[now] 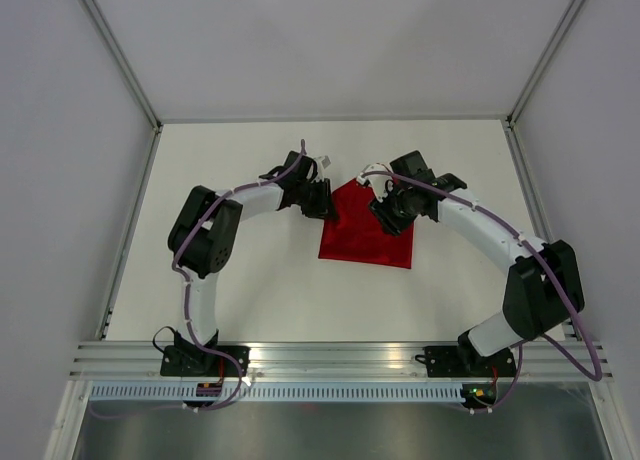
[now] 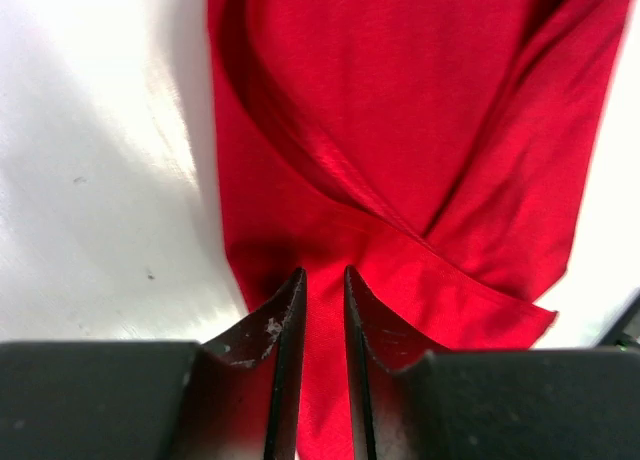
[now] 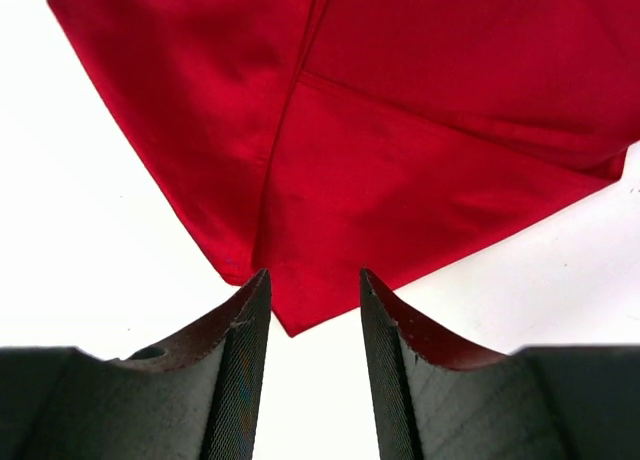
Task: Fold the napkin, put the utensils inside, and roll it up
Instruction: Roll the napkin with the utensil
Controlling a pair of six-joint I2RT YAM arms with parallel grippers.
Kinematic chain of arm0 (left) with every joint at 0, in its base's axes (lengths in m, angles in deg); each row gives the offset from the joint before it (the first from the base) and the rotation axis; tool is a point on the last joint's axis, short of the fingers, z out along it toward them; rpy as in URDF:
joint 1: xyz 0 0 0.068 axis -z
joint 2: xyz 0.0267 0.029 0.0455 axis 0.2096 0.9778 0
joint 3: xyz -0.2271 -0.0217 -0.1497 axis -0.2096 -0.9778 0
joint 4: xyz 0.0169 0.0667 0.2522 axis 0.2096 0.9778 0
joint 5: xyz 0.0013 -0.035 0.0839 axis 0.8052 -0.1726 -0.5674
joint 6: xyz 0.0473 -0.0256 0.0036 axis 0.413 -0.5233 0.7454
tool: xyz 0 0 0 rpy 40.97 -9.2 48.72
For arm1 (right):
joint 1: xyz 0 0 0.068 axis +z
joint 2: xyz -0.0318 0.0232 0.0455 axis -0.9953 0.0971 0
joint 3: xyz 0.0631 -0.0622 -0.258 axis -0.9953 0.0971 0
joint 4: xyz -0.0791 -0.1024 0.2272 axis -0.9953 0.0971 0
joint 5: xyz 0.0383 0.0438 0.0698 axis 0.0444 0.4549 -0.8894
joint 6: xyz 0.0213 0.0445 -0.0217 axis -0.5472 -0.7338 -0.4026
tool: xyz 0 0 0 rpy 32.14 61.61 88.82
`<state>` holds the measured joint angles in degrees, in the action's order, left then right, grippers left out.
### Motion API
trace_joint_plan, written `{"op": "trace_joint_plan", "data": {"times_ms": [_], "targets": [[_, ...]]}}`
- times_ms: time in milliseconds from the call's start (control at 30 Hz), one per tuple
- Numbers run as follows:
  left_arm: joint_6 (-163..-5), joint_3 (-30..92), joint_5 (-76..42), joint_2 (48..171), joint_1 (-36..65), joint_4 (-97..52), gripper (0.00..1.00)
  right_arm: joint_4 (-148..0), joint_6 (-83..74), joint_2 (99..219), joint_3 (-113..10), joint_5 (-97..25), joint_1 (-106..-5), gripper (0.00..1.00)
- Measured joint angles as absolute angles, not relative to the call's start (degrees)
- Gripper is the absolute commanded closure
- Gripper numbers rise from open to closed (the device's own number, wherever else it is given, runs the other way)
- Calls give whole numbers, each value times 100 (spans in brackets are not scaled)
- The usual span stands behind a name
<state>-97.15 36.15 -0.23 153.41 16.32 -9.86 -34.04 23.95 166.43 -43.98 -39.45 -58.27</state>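
Left gripper point(image 2: 323, 275) is opening just above the thin red fabric napkin point(image 2: 400, 130), right gripper point(image 3: 314, 275) open beside it; lifting the napkin could undo folds.

The napkin point(image 1: 366, 242) is plain bright red cloth, lying flat mid-worktop point(image 1: 250, 300). It is folded, with overlapping layers and creased edges showing.

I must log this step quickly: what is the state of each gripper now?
Left gripper: slightly open, holding nothing.
Right gripper: open, holding nothing.
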Motion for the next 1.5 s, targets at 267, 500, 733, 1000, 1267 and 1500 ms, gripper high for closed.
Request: {"op": "trace_joint_plan", "data": {"times_ms": [267,500,733,1000,1267,1500], "targets": [[-9720,3834,91,14803,1632,-1010,64,-3599,2767,16407,-4020,-4039,-5714,52],[-9812,3844,-412,13789,1589,-919,57,-3870,2977,16265,-3591,-3902,-5419,48],[-9882,3812,-1162,12397,1447,-578,53,-4163,3237,16261,-3314,-3622,-4568,37],[-9882,3458,-1599,11394,1444,-304,53,-4530,3600,16261,-3065,-3541,-4328,34],[-9884,3248,-1758,11276,1447,-38,52,-4858,3912,16324,-2689,-3495,-4328,28],[-9882,3248,-1758,11330,1455,-20,52,-5048,4120,16455,-2573,-3506,-4328,27]]}}
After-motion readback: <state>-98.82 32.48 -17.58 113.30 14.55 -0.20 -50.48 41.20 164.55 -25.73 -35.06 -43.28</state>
